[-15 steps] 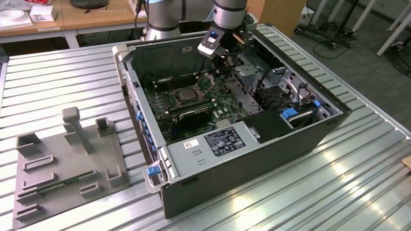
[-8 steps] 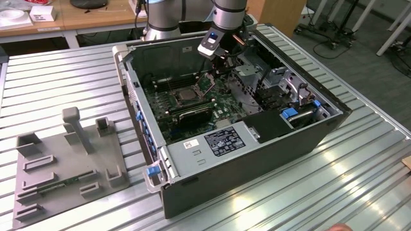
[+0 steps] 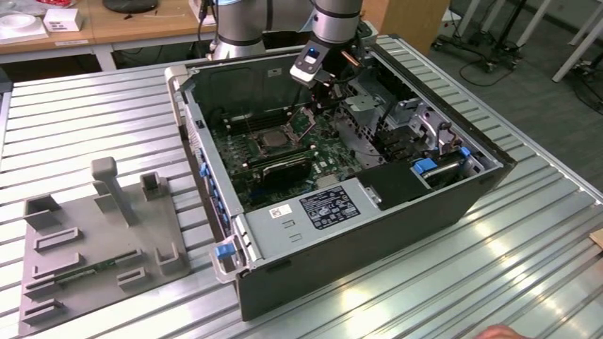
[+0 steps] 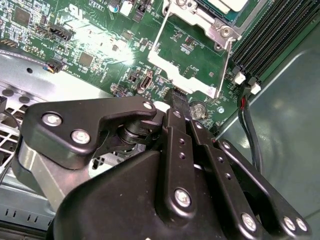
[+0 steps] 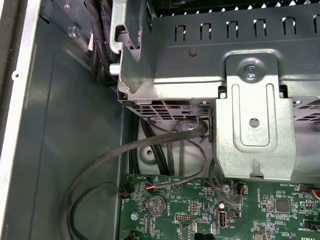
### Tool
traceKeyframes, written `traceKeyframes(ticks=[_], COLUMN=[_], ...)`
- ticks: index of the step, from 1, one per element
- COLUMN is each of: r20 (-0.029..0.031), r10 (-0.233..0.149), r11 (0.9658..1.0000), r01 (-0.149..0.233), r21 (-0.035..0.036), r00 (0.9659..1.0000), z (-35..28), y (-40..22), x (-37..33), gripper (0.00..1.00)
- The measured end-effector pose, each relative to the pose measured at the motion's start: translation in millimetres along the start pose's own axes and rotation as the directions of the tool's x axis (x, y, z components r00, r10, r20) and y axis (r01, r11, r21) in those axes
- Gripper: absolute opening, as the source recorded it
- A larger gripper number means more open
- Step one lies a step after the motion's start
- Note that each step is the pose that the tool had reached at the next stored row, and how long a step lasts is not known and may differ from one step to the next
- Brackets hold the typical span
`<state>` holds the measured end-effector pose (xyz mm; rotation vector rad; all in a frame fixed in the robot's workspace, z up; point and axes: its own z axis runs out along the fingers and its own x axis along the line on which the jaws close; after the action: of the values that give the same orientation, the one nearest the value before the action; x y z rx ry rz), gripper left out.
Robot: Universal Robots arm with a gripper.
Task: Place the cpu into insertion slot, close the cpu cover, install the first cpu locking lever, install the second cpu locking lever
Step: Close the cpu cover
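We find the chip (image 4: 225, 4) lying in the socket (image 3: 267, 139), so we judge the step in hand to be closing the cover (image 4: 172, 67). The cover is swung open just beside the socket, and green board shows through its cut-out centre. We cannot tell whether it lies flat or tilted.

The gripper (image 4: 181, 99) sits at the cover's edge farthest from the socket, its fingers drawn together with no gap. We cannot confirm contact with the plate. A thin lever (image 4: 229, 65) runs along one side of the cover.

We advise working from that far edge and swinging the plate about its hinge toward the socket. The gripper should stay clear of the lever, and no load should go on the chip until the frame sits square.
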<state>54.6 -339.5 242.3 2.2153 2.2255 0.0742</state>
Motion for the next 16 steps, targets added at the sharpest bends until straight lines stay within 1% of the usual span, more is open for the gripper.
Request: traceKeyframes(ticks=[3,12,16], r20=[-0.0001,-0.0001,0.0], r10=[0.0,0.0,0.0], r11=[1.0,1.0,1.0], r01=[0.0,0.0,0.0], r21=[-0.0001,0.0,0.0], r00=[1.0,1.0,1.0], z=[0.0,0.2,0.5], y=[-1.7,-14.2,-18.2], x=[0.0,0.0,0.1], gripper=[0.11,0.11,0.11])
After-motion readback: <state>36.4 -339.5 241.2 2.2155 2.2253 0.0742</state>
